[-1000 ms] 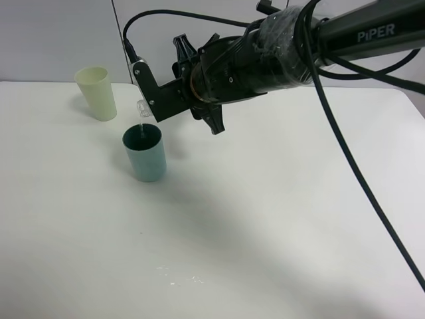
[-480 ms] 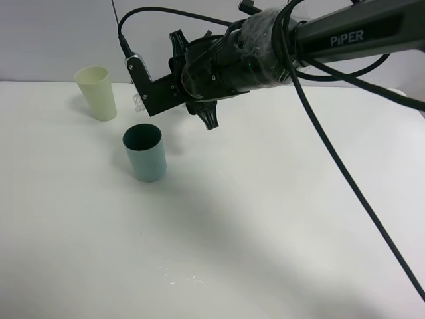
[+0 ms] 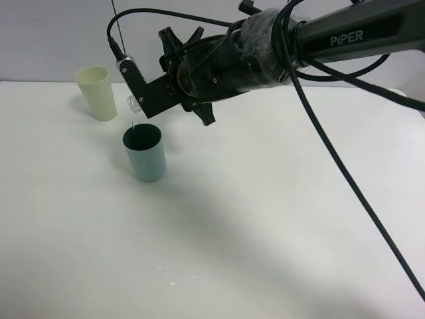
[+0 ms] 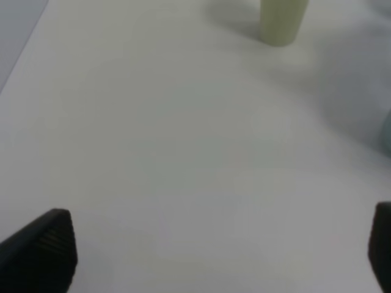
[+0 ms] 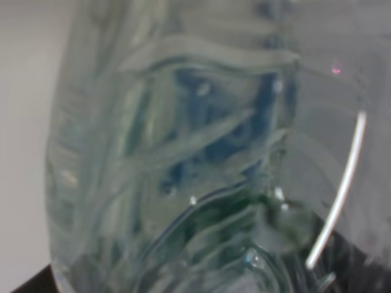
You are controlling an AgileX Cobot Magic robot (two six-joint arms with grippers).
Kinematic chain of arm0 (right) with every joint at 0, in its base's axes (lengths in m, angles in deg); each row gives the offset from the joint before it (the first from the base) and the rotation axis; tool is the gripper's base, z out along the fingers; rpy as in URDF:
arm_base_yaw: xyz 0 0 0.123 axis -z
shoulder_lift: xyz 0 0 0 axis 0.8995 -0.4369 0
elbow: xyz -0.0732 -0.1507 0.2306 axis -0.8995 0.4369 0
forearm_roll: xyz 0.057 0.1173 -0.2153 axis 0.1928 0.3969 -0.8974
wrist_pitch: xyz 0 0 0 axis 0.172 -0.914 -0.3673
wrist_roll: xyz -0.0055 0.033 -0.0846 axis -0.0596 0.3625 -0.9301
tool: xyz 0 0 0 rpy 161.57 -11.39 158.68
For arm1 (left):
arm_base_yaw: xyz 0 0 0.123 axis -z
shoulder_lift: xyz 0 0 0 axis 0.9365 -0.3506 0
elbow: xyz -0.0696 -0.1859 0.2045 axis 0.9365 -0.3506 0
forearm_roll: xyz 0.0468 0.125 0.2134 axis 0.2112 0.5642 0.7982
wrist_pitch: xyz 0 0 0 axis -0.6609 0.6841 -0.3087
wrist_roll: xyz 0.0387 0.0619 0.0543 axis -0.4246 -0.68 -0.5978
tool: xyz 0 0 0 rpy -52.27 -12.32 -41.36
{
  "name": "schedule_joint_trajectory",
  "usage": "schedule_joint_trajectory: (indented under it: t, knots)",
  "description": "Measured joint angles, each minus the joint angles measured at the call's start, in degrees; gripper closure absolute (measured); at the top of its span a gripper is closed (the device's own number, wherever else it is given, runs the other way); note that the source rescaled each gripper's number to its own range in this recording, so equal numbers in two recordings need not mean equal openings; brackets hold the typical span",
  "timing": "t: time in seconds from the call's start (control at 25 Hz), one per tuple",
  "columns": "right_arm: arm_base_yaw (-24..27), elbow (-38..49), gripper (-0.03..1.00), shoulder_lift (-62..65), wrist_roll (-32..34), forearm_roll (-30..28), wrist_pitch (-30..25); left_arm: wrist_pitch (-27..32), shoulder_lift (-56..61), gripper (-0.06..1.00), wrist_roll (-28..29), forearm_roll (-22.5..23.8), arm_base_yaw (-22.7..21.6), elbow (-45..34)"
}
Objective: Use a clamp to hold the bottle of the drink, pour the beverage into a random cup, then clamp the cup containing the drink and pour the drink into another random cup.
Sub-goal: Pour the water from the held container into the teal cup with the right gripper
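My right gripper [image 3: 141, 93] reaches across to the left and is shut on the clear ribbed bottle [image 3: 133, 104], tipped mouth-down. Just below the mouth stands the teal cup [image 3: 145, 153]. A thin thread of clear beverage [image 3: 133, 123] falls from the mouth toward the cup's near-left rim. In the right wrist view the bottle [image 5: 183, 152] fills the picture, with liquid and dark label showing through it. My left gripper [image 4: 211, 256] hovers open over bare table, nothing between its fingers [image 4: 43, 250]. The other random cup stands behind and left of the teal cup.
A pale yellow-green tapered cup [image 3: 97, 93] stands behind and left of the teal cup, and shows in the left wrist view as the pale cup [image 4: 282, 21]. Small water drops [image 3: 176, 278] lie near the table's front edge. The right arm's cable [image 3: 345, 179] hangs across the right side.
The right gripper with the bottle has shifted left and rolled further over. The stream was absent half a second ago and now falls again toward the teal cup. The left gripper's earlier frames are not given.
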Motion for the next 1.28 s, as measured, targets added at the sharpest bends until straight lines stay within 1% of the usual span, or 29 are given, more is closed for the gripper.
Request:
schedule_joint_trajectory:
  t: [0.36, 1.28]
  knots:
    - [0.0, 0.0, 0.97, 0.0, -2.81, -0.86, 0.0, 0.0, 0.0, 0.05, 0.0, 0.0, 0.0, 0.0]
    - [0.0, 0.0, 0.97, 0.0, -2.99, -0.86, 0.0, 0.0, 0.0, 0.05, 0.0, 0.0, 0.0, 0.0]
